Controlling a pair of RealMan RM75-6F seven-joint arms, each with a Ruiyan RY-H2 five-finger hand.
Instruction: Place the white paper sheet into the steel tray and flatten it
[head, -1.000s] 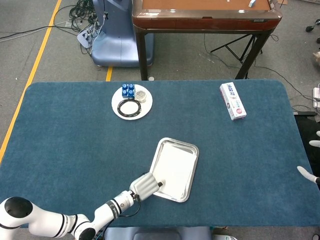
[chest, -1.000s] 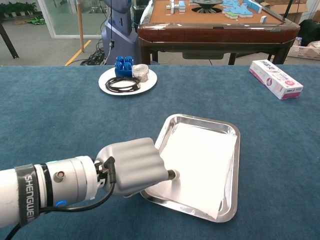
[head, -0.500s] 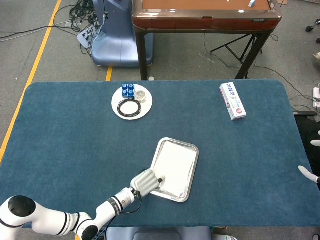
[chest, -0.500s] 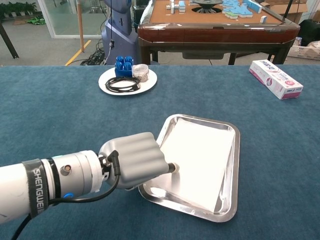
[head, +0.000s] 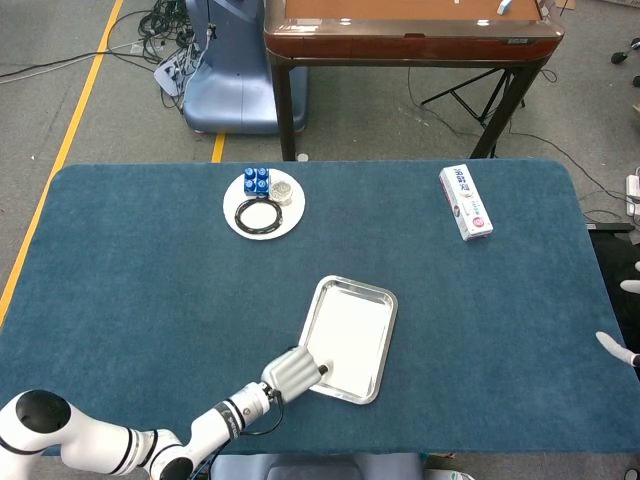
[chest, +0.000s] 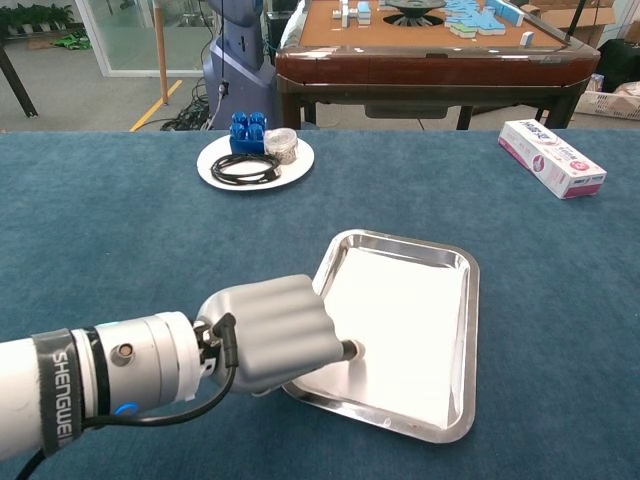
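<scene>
Flatter now, the white paper sheet (chest: 400, 325) lies smooth inside the steel tray (chest: 472, 330), its near corner no longer overhanging.
Left hand (chest: 268, 334), fingers curled together, presses a fingertip on the sheet's near-left part; the tray sits just right of it. Right hand (head: 622, 322) shows only fingertips at the table's far right edge; I cannot tell its pose.

Grey floor (head: 90, 90) (yellow line (head: 60, 160)) behind blue table (head: 410, 30).
</scene>
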